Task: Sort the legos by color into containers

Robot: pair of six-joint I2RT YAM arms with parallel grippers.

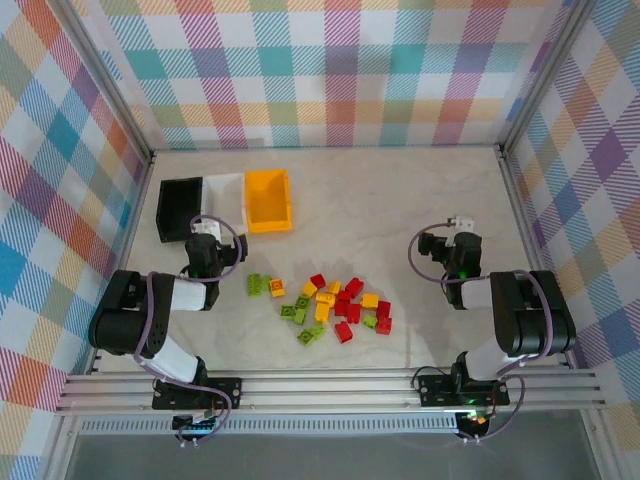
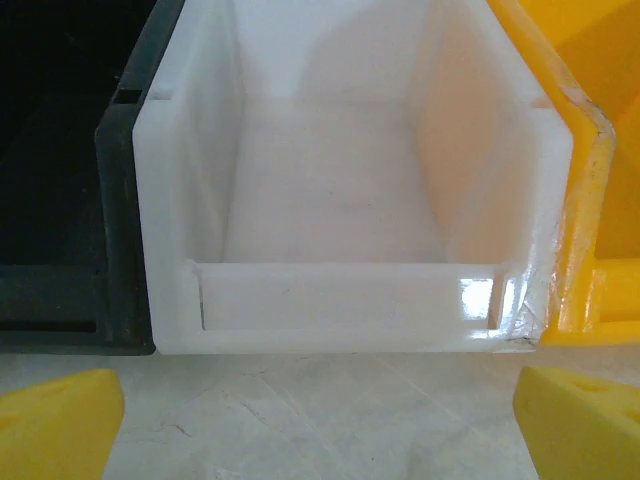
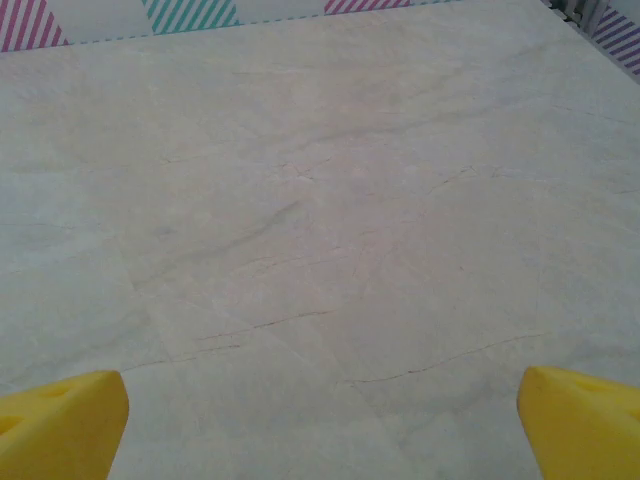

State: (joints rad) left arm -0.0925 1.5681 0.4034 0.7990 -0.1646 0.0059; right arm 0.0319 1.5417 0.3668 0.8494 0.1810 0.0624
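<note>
Red, yellow and lime green legos (image 1: 330,300) lie in a loose heap at the middle of the table, between the two arms. Three bins stand side by side at the back left: black (image 1: 180,208), white (image 1: 226,197) and orange-yellow (image 1: 268,200). My left gripper (image 1: 206,228) sits just in front of the white bin (image 2: 350,200), open, its yellow fingertips (image 2: 55,425) wide apart over bare table. My right gripper (image 1: 460,226) rests at the right side, also open, with yellow fingertips (image 3: 60,425) spread over bare marble (image 3: 320,230).
Checked cloth walls (image 1: 330,70) close off the table at the back and both sides. A metal rail (image 1: 330,390) runs along the near edge by the arm bases. The black bin (image 2: 60,170) and the orange-yellow bin (image 2: 600,150) flank the white one.
</note>
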